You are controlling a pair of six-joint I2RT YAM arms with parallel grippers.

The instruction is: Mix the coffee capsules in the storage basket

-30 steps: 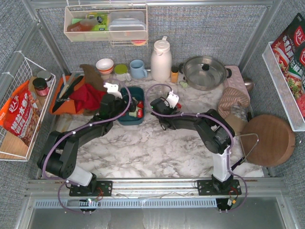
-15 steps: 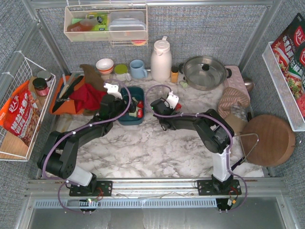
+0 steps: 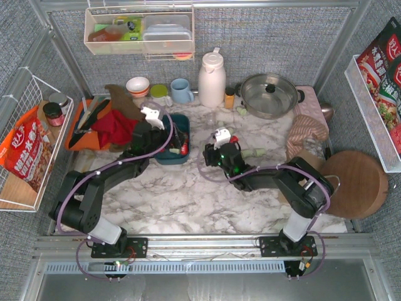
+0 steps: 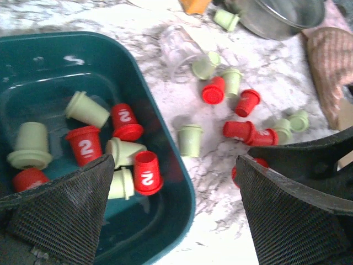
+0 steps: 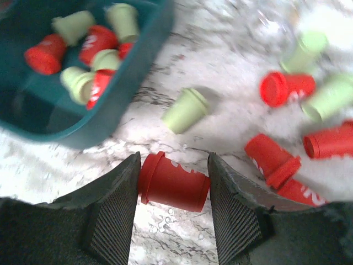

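Coffee capsules [image 4: 190, 139], red and mint-green tapered pods: some in dark teal shallow plastic storage basket [image 4: 55, 55], rest scattered beside it on marbled tabletop [image 3: 188, 194]. My right gripper [image 5: 173, 165] pinches one red pod [image 5: 175, 186] sideways, likely to carry it in. Left gripper [image 4: 174, 165] wide, empty, over basket rim.

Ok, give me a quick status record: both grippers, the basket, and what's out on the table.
left gripper: open, above the storage basket at its right rim
right gripper: shut on a red capsule held sideways, lifted above the marble
storage basket: red and green capsules mixed inside
loose capsules: about ten, both colours, right of basket
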